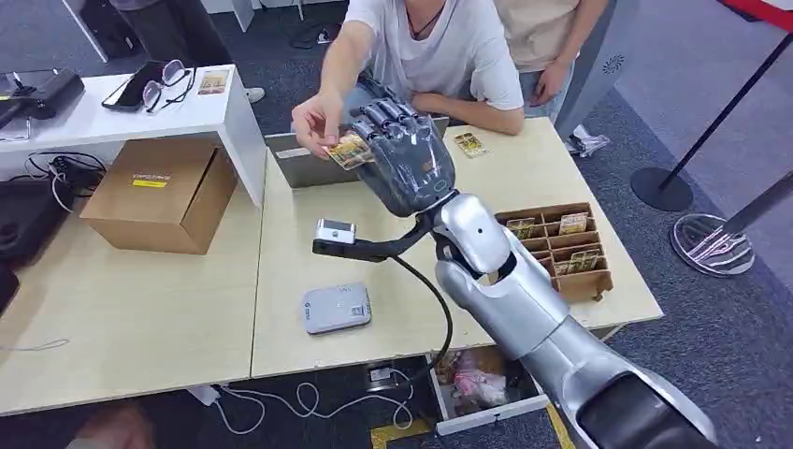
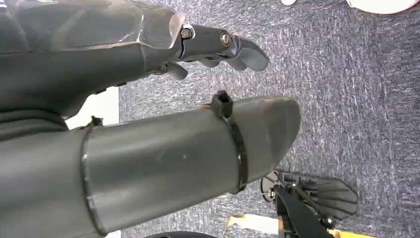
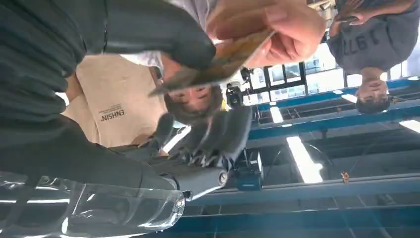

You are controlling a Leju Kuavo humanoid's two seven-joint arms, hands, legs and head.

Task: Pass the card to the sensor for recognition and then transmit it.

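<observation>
A yellow patterned card (image 1: pixel 350 150) is up over the table's far side, and a person's hand (image 1: pixel 316 120) pinches its left end. My right hand (image 1: pixel 404 154) is raised beside it, the card's other end lying against my thumb (image 3: pixel 163 29). In the right wrist view my fingers (image 3: pixel 208 134) stand apart from the card (image 3: pixel 218 62) with a gap between. A small white sensor (image 1: pixel 335 231) sits on a black bendable arm below the hand. A grey-white reader box (image 1: pixel 337 308) lies nearer the front edge. My left hand (image 2: pixel 148 99) hangs over the carpet, holding nothing.
A brown compartment box (image 1: pixel 561 245) with several cards stands at the table's right. One loose card (image 1: pixel 469 143) lies near the seated person's arm. A grey laptop (image 1: pixel 299 161), a cardboard box (image 1: pixel 159 192) and a white shelf (image 1: pixel 140 108) are on the left. A second person stands behind.
</observation>
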